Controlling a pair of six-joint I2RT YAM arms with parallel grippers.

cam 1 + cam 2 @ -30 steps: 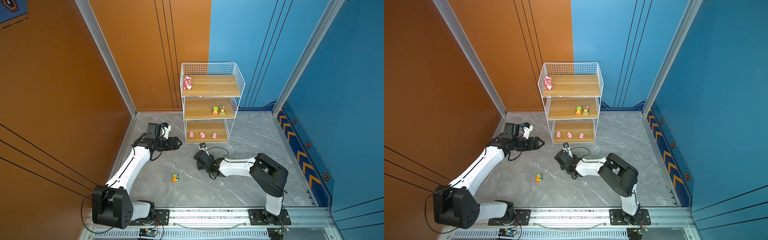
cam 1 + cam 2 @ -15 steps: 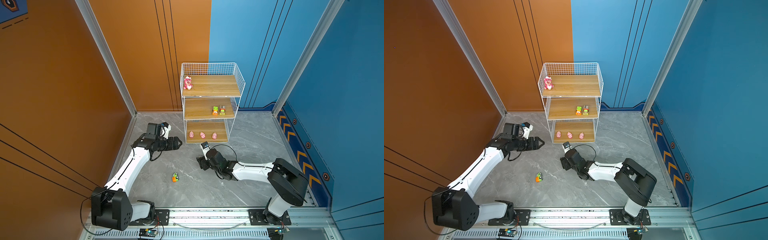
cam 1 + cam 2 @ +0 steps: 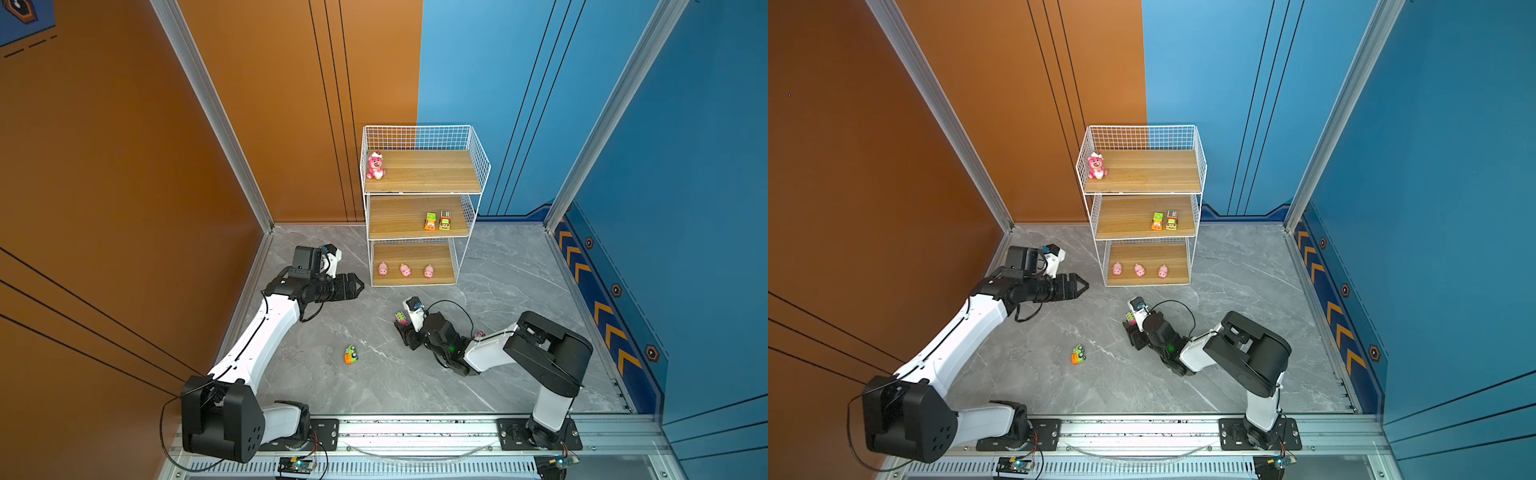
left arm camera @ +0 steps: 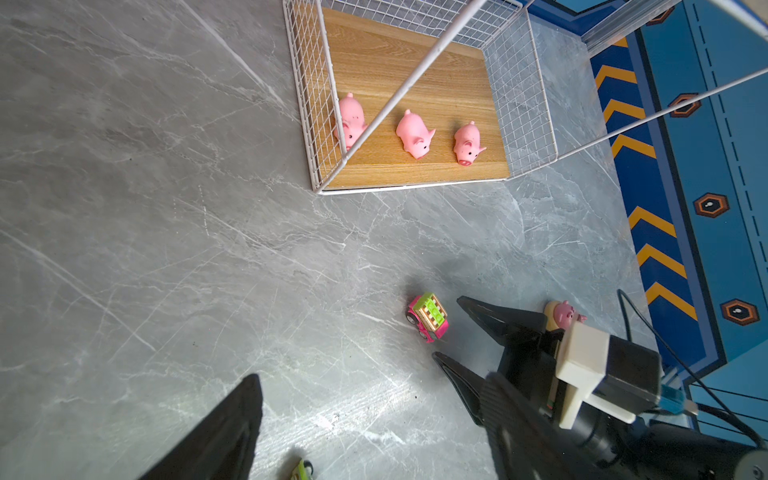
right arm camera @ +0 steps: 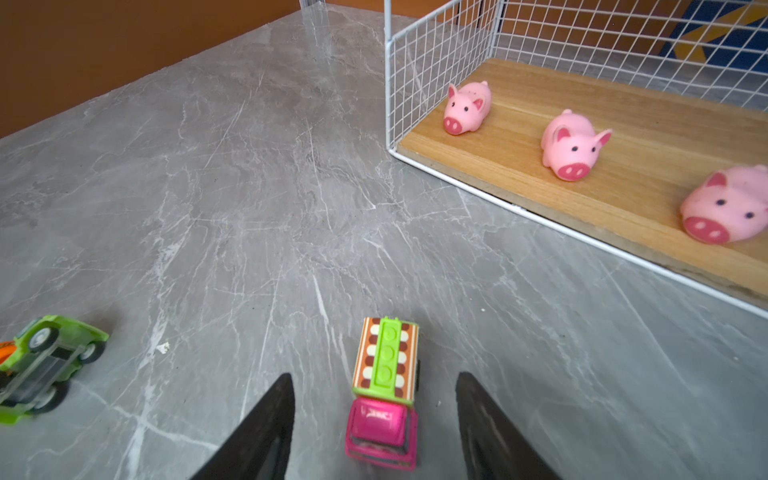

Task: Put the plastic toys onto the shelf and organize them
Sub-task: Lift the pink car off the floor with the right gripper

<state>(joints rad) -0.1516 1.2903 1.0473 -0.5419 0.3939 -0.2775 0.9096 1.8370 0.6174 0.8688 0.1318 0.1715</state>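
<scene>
Open grey floor (image 3: pixel 332 324) before white wire shelf (image 3: pixel 432 172) edge.
Straddles pink-green toy truck (image 5: pixel 384 386), right gripper (image 5: pixel 375 375) parted, not gripping; left gripper (image 3: pixel 1080 283) wide, empty.

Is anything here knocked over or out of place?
Yes. The green and orange car lies tipped on its side on the grey floor, wheels showing, away from the shelf. A small pink figure also sits on the floor beside the right arm. Everything on the shelf looks tidy.

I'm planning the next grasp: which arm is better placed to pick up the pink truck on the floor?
Right. The right gripper has open jaws flanking the pink truck; the left gripper, also open, hovers beside the shelf, farther off.
</scene>
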